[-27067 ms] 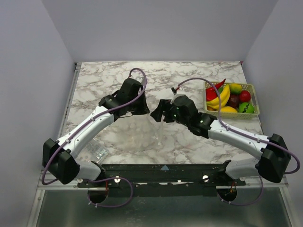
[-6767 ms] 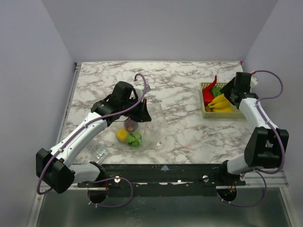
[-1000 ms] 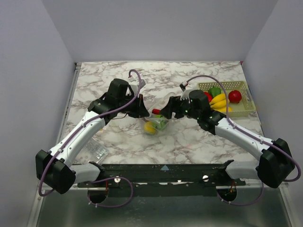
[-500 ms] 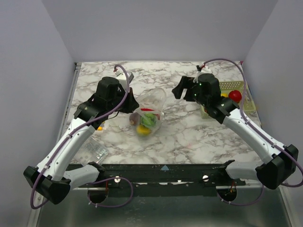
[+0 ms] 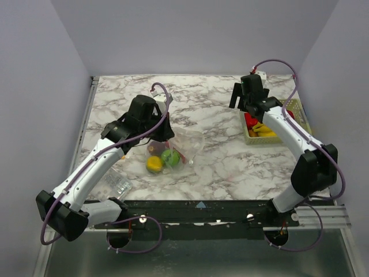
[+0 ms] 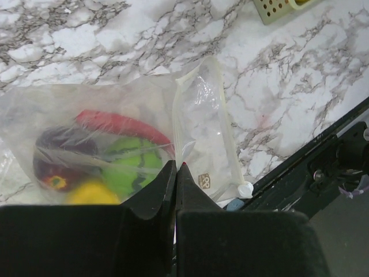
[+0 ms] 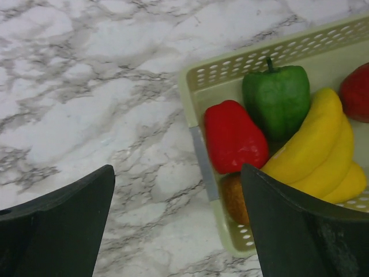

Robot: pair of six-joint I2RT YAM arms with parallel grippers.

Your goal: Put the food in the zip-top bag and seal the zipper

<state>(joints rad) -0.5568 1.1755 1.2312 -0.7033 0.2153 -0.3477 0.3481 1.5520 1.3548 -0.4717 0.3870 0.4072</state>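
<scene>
Zip-top bag (image 6: 203, 118) — pinched by the left fingers (image 6: 154, 199); right fingers (image 7: 57, 222) spread wide above the basket (image 7: 242, 68).

Right wrist view: red fruit (image 7: 357, 92) cut by the right edge, kind unclear; brown item (image 7: 233, 199) half hidden behind a gripper finger. Left wrist view: basket (image 6: 272, 11) cropped at top.

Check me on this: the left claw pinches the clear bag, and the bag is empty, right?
Not empty. The left claw pinches the clear bag, but the bag holds a red chili, a green fruit and other toy food. The left wrist view shows it.
</scene>
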